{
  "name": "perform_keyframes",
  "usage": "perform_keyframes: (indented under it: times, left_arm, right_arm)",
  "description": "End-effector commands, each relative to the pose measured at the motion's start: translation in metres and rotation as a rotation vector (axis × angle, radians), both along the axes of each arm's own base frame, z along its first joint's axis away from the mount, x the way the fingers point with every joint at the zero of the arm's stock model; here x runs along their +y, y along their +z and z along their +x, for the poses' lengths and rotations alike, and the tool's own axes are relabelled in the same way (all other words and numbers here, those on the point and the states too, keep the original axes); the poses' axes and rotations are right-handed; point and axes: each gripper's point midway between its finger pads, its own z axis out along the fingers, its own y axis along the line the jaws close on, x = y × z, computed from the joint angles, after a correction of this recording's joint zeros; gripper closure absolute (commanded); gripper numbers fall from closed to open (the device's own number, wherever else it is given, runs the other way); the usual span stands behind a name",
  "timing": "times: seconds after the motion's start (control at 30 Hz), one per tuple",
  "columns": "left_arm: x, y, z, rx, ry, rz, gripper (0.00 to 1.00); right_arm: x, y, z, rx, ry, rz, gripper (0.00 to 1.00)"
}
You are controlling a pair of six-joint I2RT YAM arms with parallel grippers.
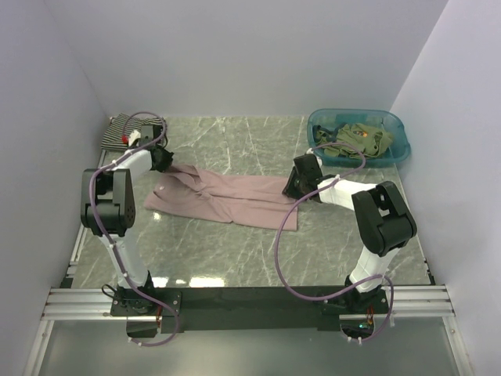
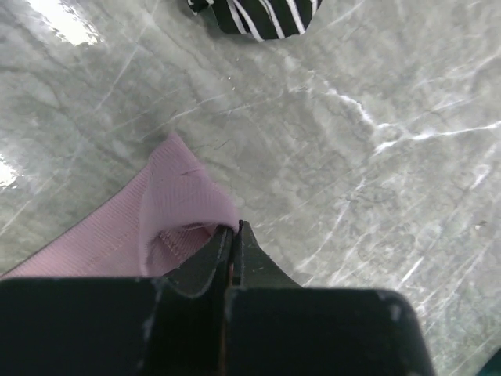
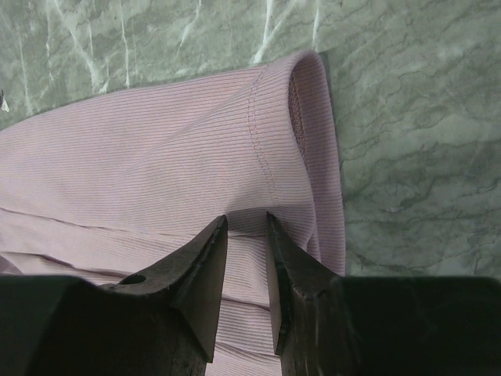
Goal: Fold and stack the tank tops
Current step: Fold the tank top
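**Item 1.** Pink tank top (image 1: 223,200): lies spread flat mid-table (image 1: 235,258), long axis from 9 to 3 o'clock.
- Left gripper (image 1: 162,160), at the garment's 10 o'clock end: jaws closed tight on a raised, bunched corner of the pink cloth.
- Right gripper (image 1: 296,184), at the garment's 3 o'clock edge beside the stitched hem: jaws a narrow gap apart, pink ribbed cloth showing in the gap. It is not pinched.

**Item 2.** Striped tank top (image 1: 117,131): folded flat in the table's 10 o'clock corner, apart from the pink one.

**Item 3.** Teal basin (image 1: 395,125): table's 2 o'clock corner. Contents: olive tank tops (image 1: 364,139), crumpled.
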Motion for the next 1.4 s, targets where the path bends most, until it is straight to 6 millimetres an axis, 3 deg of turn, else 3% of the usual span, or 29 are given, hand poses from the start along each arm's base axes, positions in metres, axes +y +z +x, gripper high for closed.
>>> perform_keyframes:
  times: [0.0,0.07,0.23,0.27,0.47,0.53,0.6,0.67,0.8,1.0,1.1,1.2,1.37]
  left_arm:
    - [0.011,0.048,0.012,-0.172,0.004,0.053,0.99]
    - [0.021,0.051,0.013,-0.204,0.006,0.051,0.99]
    - [0.021,0.059,0.013,-0.270,-0.025,0.049,0.99]
    - [0.020,0.071,0.018,-0.324,-0.038,0.056,0.99]
    - [0.032,0.048,-0.006,-0.268,0.036,0.072,0.99]
    - [0.034,0.031,-0.019,-0.243,0.062,0.050,0.97]
    - [0.030,0.017,-0.022,-0.221,0.045,0.022,0.86]
    - [0.027,0.018,-0.019,-0.229,0.026,0.012,0.69]
    - [0.023,0.036,-0.013,-0.275,-0.007,0.012,0.46]
    - [0.022,0.070,-0.013,-0.291,-0.029,0.033,0.44]
    - [0.019,0.071,-0.028,-0.230,-0.037,0.052,0.45]
    - [-0.004,0.075,-0.040,-0.203,-0.090,0.069,0.45]
    - [-0.016,0.069,-0.050,-0.165,-0.101,0.058,0.46]
  right_arm:
    - [-0.037,-0.033,-0.029,0.129,-0.050,-0.126,0.66]
    - [-0.039,-0.033,-0.029,0.132,-0.057,-0.123,0.66]
    - [-0.037,-0.029,-0.026,0.121,-0.059,-0.110,0.66]
    - [-0.037,-0.029,-0.026,0.122,-0.060,-0.106,0.66]
    - [-0.034,-0.028,-0.025,0.121,-0.057,-0.086,0.66]
    - [-0.032,-0.026,-0.025,0.113,-0.055,-0.074,0.66]
    - [-0.029,-0.023,-0.025,0.106,-0.045,-0.059,0.65]
    - [-0.025,-0.016,-0.022,0.081,-0.031,-0.039,0.63]
    - [-0.018,-0.002,-0.019,0.045,0.007,-0.011,0.61]
    - [-0.011,0.015,-0.011,0.009,0.037,0.009,0.60]
    - [-0.010,0.023,-0.009,-0.006,0.042,0.011,0.60]
    - [-0.010,0.034,-0.007,-0.027,0.040,0.018,0.60]
    - [-0.008,0.042,-0.005,-0.042,0.045,0.024,0.60]
